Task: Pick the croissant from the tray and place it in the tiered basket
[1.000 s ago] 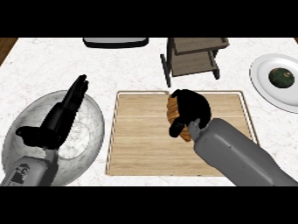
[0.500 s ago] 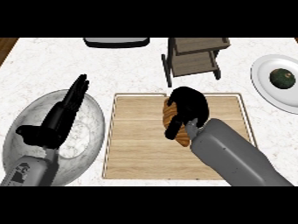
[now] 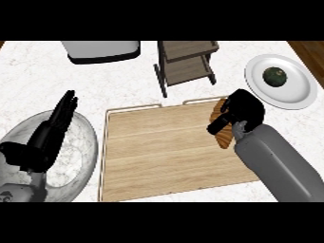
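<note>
Right hand curled round the croissant, fingers wrapped over its top. Since half a second ago the hand and croissant have shifted right and toward the far edge of the wooden tray; the pastry now shows over the tray's right far corner, near the tiered basket. Whether it touches the tray cannot be told. Left hand rests unchanged over the marbled bowl, fingers straight and pressed together. Plate with dark fruit at far right.

The right hand is curled in a grasp; the left hand rests with fingers straight.
</note>
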